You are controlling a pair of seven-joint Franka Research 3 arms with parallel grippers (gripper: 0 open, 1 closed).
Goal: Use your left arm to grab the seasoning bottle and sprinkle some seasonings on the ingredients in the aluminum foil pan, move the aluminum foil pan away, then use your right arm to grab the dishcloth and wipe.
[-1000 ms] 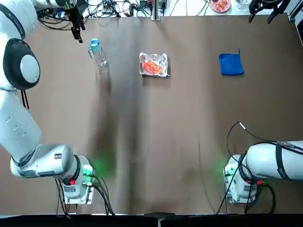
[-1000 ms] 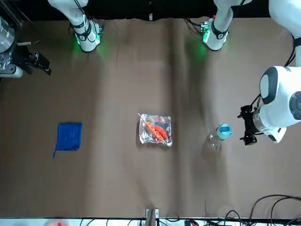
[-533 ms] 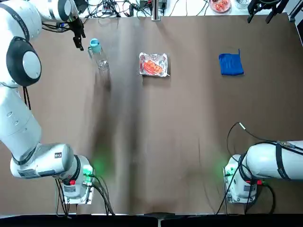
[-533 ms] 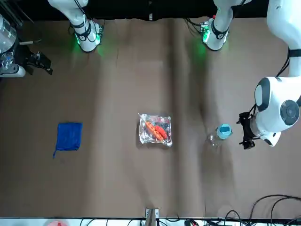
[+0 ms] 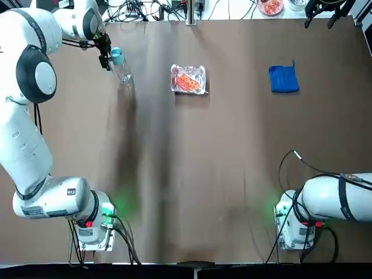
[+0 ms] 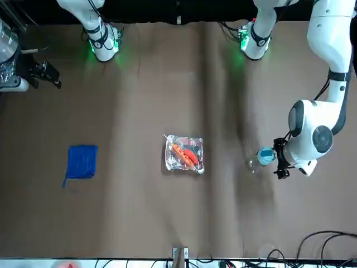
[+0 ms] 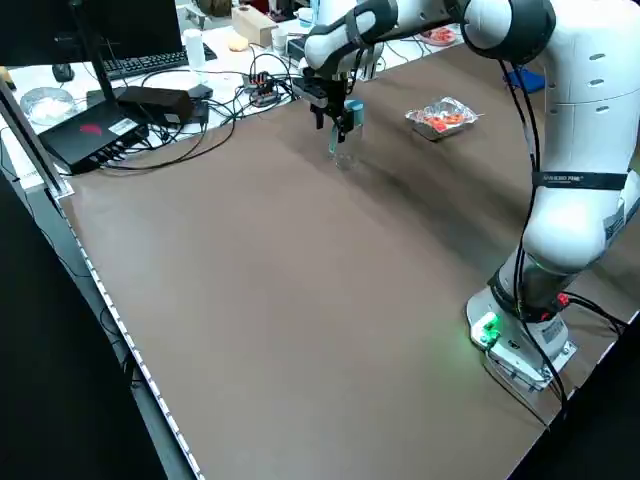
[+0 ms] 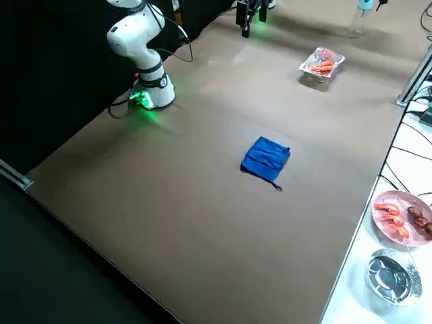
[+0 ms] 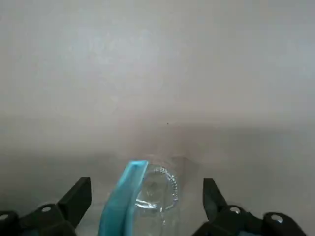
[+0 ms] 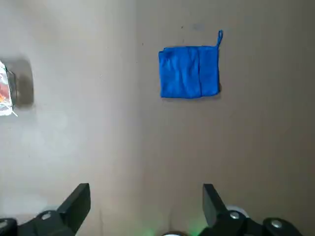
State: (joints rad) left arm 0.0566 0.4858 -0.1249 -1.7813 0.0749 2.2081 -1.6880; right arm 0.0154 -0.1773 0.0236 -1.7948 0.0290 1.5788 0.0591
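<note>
Left gripper (image 5: 107, 53) at the far left corner of the tabletop (image 5: 192, 174), fingers spread wide to either side of the seasoning bottle (image 5: 121, 68), not closed on it; in the left wrist view, light-blue cap and clear bottle body (image 9: 147, 194) between the two dark fingertips (image 9: 78, 196), with a gap on each side. Bottle upright near the far edge, well to the left of the aluminum foil pan (image 5: 188, 79). Pan near the middle of the far edge, orange-red ingredients (image 5: 186, 82) heaped inside. Dishcloth (image 5: 283, 79) flat toward the far right, well apart from the pan. Right gripper (image 6: 42, 73) raised beyond the far right corner, fingers wide apart and holding nothing, with the dishcloth in sight below it.
</note>
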